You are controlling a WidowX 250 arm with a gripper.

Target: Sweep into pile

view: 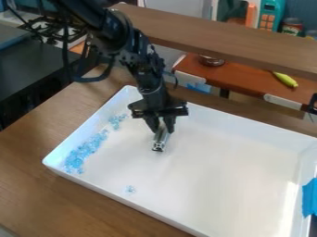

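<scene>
Nearest, table (80,199), then white tray (204,185). Toward far middle, gripper (161,124). Along left side, blue bits (84,150). Pinched between nearly closed jaws, bar (160,141). Near left, strays (130,189). Seemingly mid-gathering; next, set bar right of strays, push left into bits.

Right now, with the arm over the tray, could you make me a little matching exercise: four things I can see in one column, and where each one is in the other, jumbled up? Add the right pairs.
Things
1. Most of the light-blue bits
2. Silver bar
3. White tray
4. Yellow-green toy fruit or vegetable

Places
A. On the light-brown wooden tabletop
B. On the reddish-brown surface in the background
C. Along the tray's left side in the picture
D. In the black gripper

Right pairs: 1-C, 2-D, 3-A, 4-B
</scene>
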